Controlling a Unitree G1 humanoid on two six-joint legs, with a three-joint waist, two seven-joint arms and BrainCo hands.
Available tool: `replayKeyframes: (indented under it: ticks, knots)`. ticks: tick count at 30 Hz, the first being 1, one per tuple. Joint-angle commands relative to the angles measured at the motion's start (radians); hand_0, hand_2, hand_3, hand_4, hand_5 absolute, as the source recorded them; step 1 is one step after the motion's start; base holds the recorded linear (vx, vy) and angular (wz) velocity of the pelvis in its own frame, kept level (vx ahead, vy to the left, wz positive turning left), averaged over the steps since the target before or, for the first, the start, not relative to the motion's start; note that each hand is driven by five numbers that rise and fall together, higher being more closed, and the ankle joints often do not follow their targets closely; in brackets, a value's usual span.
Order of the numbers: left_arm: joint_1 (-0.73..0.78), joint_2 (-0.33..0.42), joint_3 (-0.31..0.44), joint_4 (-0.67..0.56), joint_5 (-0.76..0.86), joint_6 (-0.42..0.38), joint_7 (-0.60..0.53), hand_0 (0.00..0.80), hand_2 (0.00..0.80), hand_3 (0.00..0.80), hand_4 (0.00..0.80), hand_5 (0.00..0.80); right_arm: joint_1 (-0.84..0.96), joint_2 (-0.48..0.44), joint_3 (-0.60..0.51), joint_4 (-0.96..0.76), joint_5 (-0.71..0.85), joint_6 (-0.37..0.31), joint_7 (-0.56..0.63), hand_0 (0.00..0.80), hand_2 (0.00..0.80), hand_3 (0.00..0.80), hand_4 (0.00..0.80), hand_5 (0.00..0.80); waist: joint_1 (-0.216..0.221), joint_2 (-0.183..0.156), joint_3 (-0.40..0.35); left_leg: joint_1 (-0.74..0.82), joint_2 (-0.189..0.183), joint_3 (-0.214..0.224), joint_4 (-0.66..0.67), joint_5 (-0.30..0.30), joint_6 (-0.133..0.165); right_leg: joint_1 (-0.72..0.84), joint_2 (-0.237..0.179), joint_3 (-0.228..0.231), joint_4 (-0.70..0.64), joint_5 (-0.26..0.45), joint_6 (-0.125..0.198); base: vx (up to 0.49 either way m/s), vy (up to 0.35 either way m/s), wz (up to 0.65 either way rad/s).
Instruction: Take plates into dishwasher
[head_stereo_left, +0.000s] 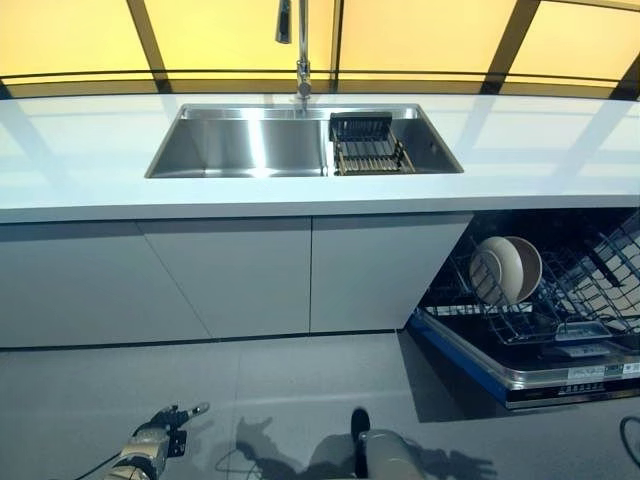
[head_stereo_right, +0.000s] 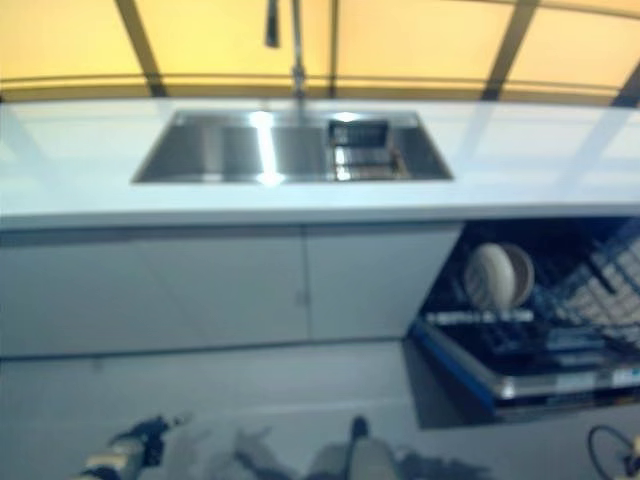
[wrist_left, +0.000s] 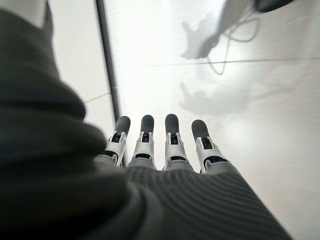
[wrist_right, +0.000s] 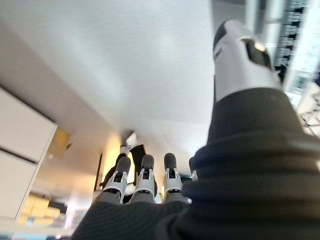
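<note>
A white counter (head_stereo_left: 520, 150) ran over the open dishwasher (head_stereo_left: 540, 350). Two plates (head_stereo_left: 505, 268) were already racked, upright. Both hands, left hand (wrist_left: 160, 145) and right hand (wrist_right: 145, 182), were held straight and empty. No more plates could be seen, so perhaps a careful look was needed first.

sink (head_stereo_left: 240, 145): we see brushed, shiny steel | counter (head_stereo_left: 90, 160): smooth glossy white | plates (head_stereo_left: 507, 268): we read matt cream ceramic | rack (head_stereo_left: 590, 285): coated wire | floor (head_stereo_left: 280, 390): matt grey
</note>
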Motion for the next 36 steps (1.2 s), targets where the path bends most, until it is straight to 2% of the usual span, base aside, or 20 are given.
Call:
replayKeyframes:
  ticks: [1, 2, 6, 9, 12, 14, 17, 19, 20, 21, 23, 24, 25, 26, 27, 28, 29, 31, 33, 36]
  knots:
    - [0.014, 0.014, 0.057, 0.022, 0.053, -0.004, -0.005, 0.000, 0.000, 0.000, 0.000, 0.000, -0.017, -0.007, -0.001, -0.005, -0.005, -0.089, -0.031, 0.000, 0.000, 0.000, 0.000, 0.000, 0.087, -0.011, -0.017, -0.057, -0.072, -0.072, -0.019, 0.043, 0.066, 0.212, -0.058, 0.003, -0.150, 0.037, -0.004, -0.234, -0.244, -0.42]
    - [0.040, 0.017, 0.078, 0.038, 0.061, -0.013, -0.012, 0.000, 0.000, 0.000, 0.000, 0.000, -0.011, 0.019, 0.009, 0.013, 0.000, -0.102, -0.023, 0.000, 0.000, 0.000, 0.000, 0.000, 0.114, -0.023, -0.036, -0.080, -0.069, -0.076, -0.027, 0.055, 0.063, 0.271, -0.079, 0.005, -0.185, 0.039, 0.007, -0.165, -0.199, -0.51]
    - [0.084, 0.035, 0.107, 0.034, 0.053, -0.032, -0.026, 0.000, 0.000, 0.000, 0.000, 0.000, -0.008, 0.063, 0.031, 0.027, -0.011, -0.116, 0.012, 0.000, 0.000, 0.000, 0.000, 0.000, 0.157, -0.054, -0.068, -0.116, -0.066, -0.093, -0.074, 0.109, 0.034, 0.352, -0.113, 0.023, -0.335, 0.064, 0.044, -0.216, -0.387, -0.66]
    - [0.080, 0.059, 0.110, 0.017, 0.047, -0.039, -0.029, 0.000, 0.000, 0.000, 0.000, 0.000, -0.002, 0.096, 0.044, 0.025, 0.050, -0.130, 0.004, 0.000, 0.000, 0.000, 0.000, 0.000, 0.148, -0.057, -0.065, -0.151, -0.026, -0.130, -0.079, 0.129, 0.007, 0.316, -0.081, 0.092, -0.400, 0.032, 0.048, -0.157, -0.418, -0.54]
    - [0.040, 0.061, 0.122, -0.020, 0.028, -0.035, -0.012, 0.000, 0.000, 0.000, 0.000, 0.000, -0.016, 0.130, 0.026, 0.011, 0.185, -0.106, -0.024, 0.000, 0.000, 0.000, 0.000, 0.000, 0.178, -0.063, -0.052, -0.230, 0.028, -0.111, -0.044, 0.163, -0.023, 0.347, -0.055, 0.022, -0.474, -0.075, 0.048, -0.280, -0.435, -0.03]
    - [-0.015, 0.046, 0.114, -0.047, 0.006, -0.007, 0.002, 0.000, 0.000, 0.000, 0.000, 0.000, -0.047, 0.156, 0.009, 0.009, 0.347, -0.095, -0.083, 0.000, 0.000, 0.000, 0.000, 0.000, 0.201, -0.065, -0.031, -0.313, 0.056, -0.111, -0.022, 0.201, -0.049, 0.356, -0.036, -0.011, -0.489, -0.105, 0.034, -0.380, -0.433, -0.04]
    - [-0.009, -0.012, 0.093, -0.033, 0.032, -0.026, 0.015, 0.000, 0.000, 0.000, 0.000, 0.000, -0.040, 0.190, -0.043, 0.007, 0.519, -0.098, -0.119, 0.000, 0.000, 0.000, 0.000, 0.000, 0.200, -0.042, 0.000, -0.336, 0.096, -0.111, -0.058, 0.270, -0.076, 0.360, 0.020, -0.012, -0.445, -0.171, -0.010, -0.116, -0.269, 0.12]
    - [0.032, -0.043, 0.102, -0.029, 0.036, -0.044, 0.024, 0.000, 0.000, 0.000, 0.000, 0.000, -0.028, 0.214, -0.078, -0.002, 0.641, -0.072, -0.124, 0.000, 0.000, 0.000, 0.000, 0.000, 0.191, -0.031, 0.014, -0.344, 0.119, -0.106, -0.086, 0.327, -0.103, 0.385, 0.049, -0.004, -0.467, -0.172, -0.032, -0.029, -0.152, 0.20]
    - [0.046, -0.062, 0.105, -0.024, 0.029, -0.053, 0.029, 0.000, 0.000, 0.000, 0.000, 0.000, -0.020, 0.232, -0.090, 0.005, 0.658, -0.072, -0.118, 0.000, 0.000, 0.000, 0.000, 0.000, 0.187, -0.028, 0.020, -0.347, 0.115, -0.119, -0.079, 0.324, -0.102, 0.389, 0.055, 0.008, -0.475, -0.169, -0.038, -0.096, -0.116, 0.18]
    - [0.055, -0.072, 0.116, -0.014, 0.027, -0.071, 0.022, 0.000, 0.000, 0.000, 0.000, 0.000, -0.012, 0.243, -0.096, 0.020, 0.676, -0.080, -0.125, 0.000, 0.000, 0.000, 0.000, 0.000, 0.182, -0.033, 0.030, -0.333, 0.094, -0.142, -0.026, 0.282, -0.088, 0.386, 0.047, 0.018, -0.474, -0.163, -0.044, -0.142, -0.113, 0.05]
    - [0.061, -0.086, 0.129, -0.004, 0.019, -0.089, -0.005, 0.000, 0.000, 0.000, 0.000, 0.000, 0.008, 0.261, -0.110, 0.058, 0.682, -0.101, -0.119, 0.000, 0.000, 0.000, 0.000, 0.000, 0.166, -0.050, 0.037, -0.325, 0.039, -0.188, 0.213, 0.129, -0.049, 0.355, 0.020, 0.030, -0.469, -0.135, -0.058, -0.174, -0.102, -0.06]
    - [0.060, -0.088, 0.129, -0.008, 0.017, -0.086, -0.010, 0.000, 0.000, 0.000, 0.000, 0.000, 0.011, 0.263, -0.113, 0.064, 0.689, -0.104, -0.117, 0.000, 0.000, 0.000, 0.000, 0.000, 0.164, -0.052, 0.036, -0.326, 0.029, -0.196, 0.244, 0.114, -0.045, 0.344, 0.014, 0.033, -0.469, -0.125, -0.060, -0.168, -0.068, 0.05]
    - [0.061, -0.096, 0.127, -0.023, 0.014, -0.073, -0.014, 0.000, 0.000, 0.000, 0.000, 0.000, 0.016, 0.267, -0.125, 0.083, 0.729, -0.108, -0.109, 0.000, 0.000, 0.000, 0.000, 0.000, 0.156, -0.051, 0.038, -0.311, -0.002, -0.217, 0.304, 0.049, -0.027, 0.316, 0.001, 0.035, -0.456, -0.113, -0.061, -0.122, 0.001, 0.13]
    - [0.060, -0.096, 0.126, -0.032, 0.009, -0.059, -0.019, 0.000, 0.000, 0.000, 0.000, 0.000, 0.015, 0.274, -0.136, 0.091, 0.750, -0.117, -0.103, 0.000, 0.000, 0.000, 0.000, 0.000, 0.145, -0.034, 0.035, -0.269, -0.009, -0.212, 0.261, 0.027, -0.014, 0.282, 0.006, 0.024, -0.432, -0.111, -0.057, -0.122, 0.045, 0.16]
    - [0.057, -0.096, 0.119, -0.037, 0.009, -0.045, -0.025, 0.000, 0.000, 0.000, 0.000, 0.000, 0.014, 0.283, -0.141, 0.095, 0.785, -0.136, -0.097, 0.000, 0.000, 0.000, 0.000, 0.000, 0.136, -0.010, 0.036, -0.221, -0.010, -0.199, 0.190, 0.039, -0.010, 0.251, 0.014, 0.006, -0.400, -0.121, -0.053, -0.101, 0.079, 0.03]
    - [0.051, -0.096, 0.099, -0.037, 0.013, -0.026, -0.030, 0.000, 0.000, 0.000, 0.000, 0.000, 0.014, 0.303, -0.142, 0.092, 0.843, -0.194, -0.088, 0.000, 0.000, 0.000, 0.000, 0.000, 0.126, 0.020, 0.040, -0.186, -0.017, -0.199, 0.104, 0.063, -0.009, 0.221, 0.030, -0.008, -0.363, -0.134, -0.057, -0.160, 0.043, 0.13]
    - [0.046, -0.098, 0.089, -0.037, 0.007, -0.026, -0.031, 0.000, 0.000, 0.000, 0.000, 0.000, 0.009, 0.323, -0.139, 0.066, 0.871, -0.228, -0.093, 0.000, 0.000, 0.000, 0.000, 0.000, 0.124, 0.027, 0.056, -0.205, -0.037, -0.226, 0.127, 0.057, -0.010, 0.208, 0.019, -0.001, -0.354, -0.129, -0.059, -0.184, 0.008, 0.10]
    - [0.038, -0.101, 0.076, -0.027, -0.009, -0.038, -0.032, 0.000, 0.000, 0.000, 0.000, 0.000, -0.001, 0.338, -0.138, 0.049, 0.927, -0.230, -0.089, 0.000, 0.000, 0.000, 0.000, 0.000, 0.117, 0.040, 0.083, -0.237, -0.058, -0.249, 0.167, 0.044, -0.011, 0.186, 0.008, 0.004, -0.335, -0.125, -0.059, -0.148, -0.012, 0.07]
    - [0.044, -0.109, 0.073, -0.018, -0.012, -0.043, -0.034, 0.000, 0.000, 0.000, 0.000, 0.000, -0.011, 0.331, -0.148, 0.056, 0.964, -0.252, -0.098, 0.000, 0.000, 0.000, 0.000, 0.000, 0.106, 0.059, 0.105, -0.245, -0.054, -0.238, 0.189, 0.042, -0.014, 0.177, 0.000, 0.001, -0.318, -0.131, -0.065, -0.093, 0.041, 0.00]
    - [0.050, -0.137, 0.053, -0.017, -0.035, -0.055, -0.030, 0.000, 0.000, 0.000, 0.000, 0.000, -0.046, 0.304, -0.153, 0.055, 0.989, -0.319, -0.099, 0.000, 0.000, 0.000, 0.000, 0.000, 0.096, 0.095, 0.148, -0.300, -0.080, -0.244, 0.275, 0.014, -0.012, 0.128, -0.022, 0.012, -0.263, -0.148, -0.085, -0.096, 0.119, -0.03]
